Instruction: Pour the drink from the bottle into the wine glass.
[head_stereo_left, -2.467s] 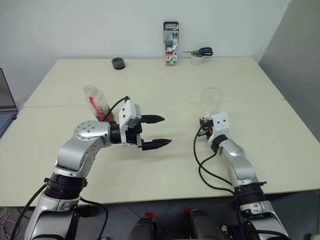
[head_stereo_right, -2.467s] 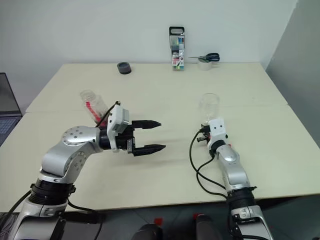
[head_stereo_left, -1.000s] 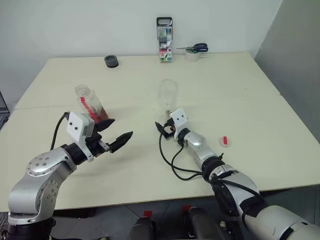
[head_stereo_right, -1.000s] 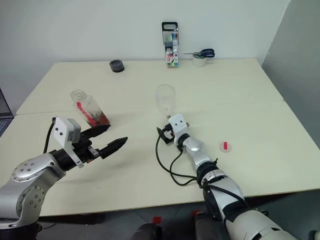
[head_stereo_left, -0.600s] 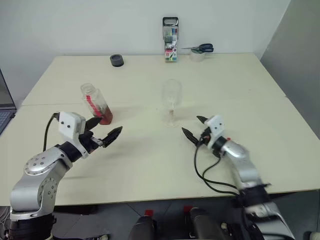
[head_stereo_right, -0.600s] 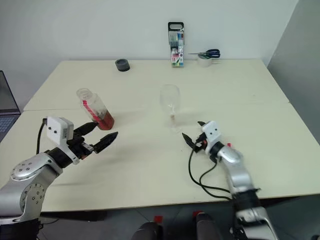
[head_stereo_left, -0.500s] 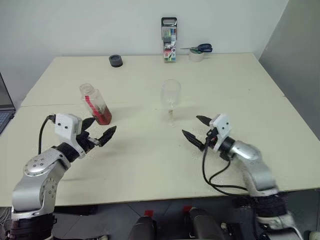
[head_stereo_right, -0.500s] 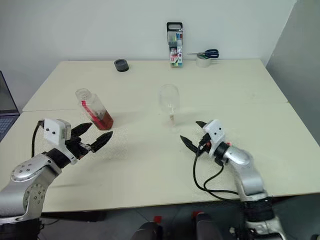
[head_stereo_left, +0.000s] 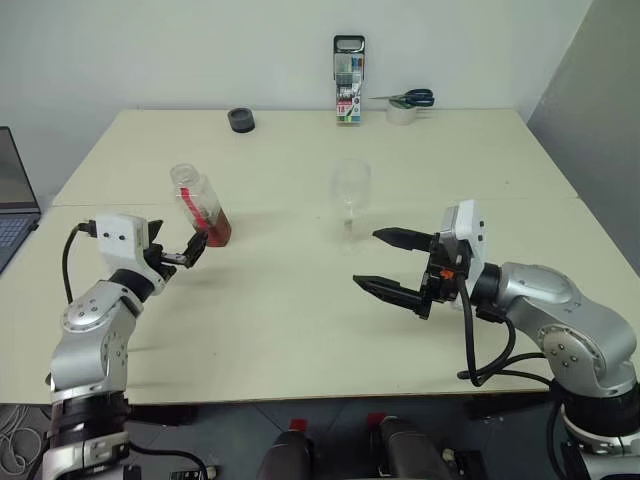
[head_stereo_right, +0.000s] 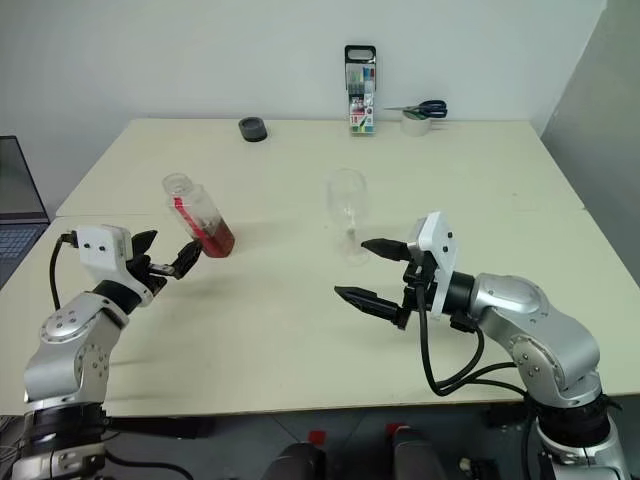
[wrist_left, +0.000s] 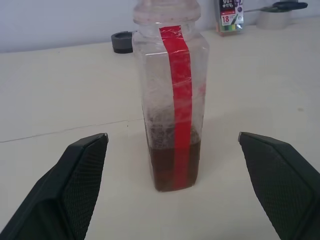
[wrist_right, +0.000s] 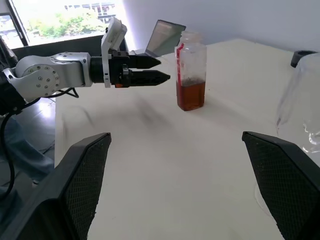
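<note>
The bottle stands upright on the left of the table, a clear squarish one with a red strip. The amber-brown drink fills only its bottom. My left gripper is open and level just short of the bottle, pointing at it without touching. The wine glass stands empty near the table's middle. My right gripper hovers open in front of and to the right of the glass, nothing between its fingers.
At the table's far edge stand a tall marker pack, scissors on a tape roll and a black round object. A laptop sits off the left side. A seam crosses the table.
The wine glass went from the right side to the table's middle with my right gripper at its stem. That gripper then let go, pulled back and rose. My left gripper swung left toward the bottle.
</note>
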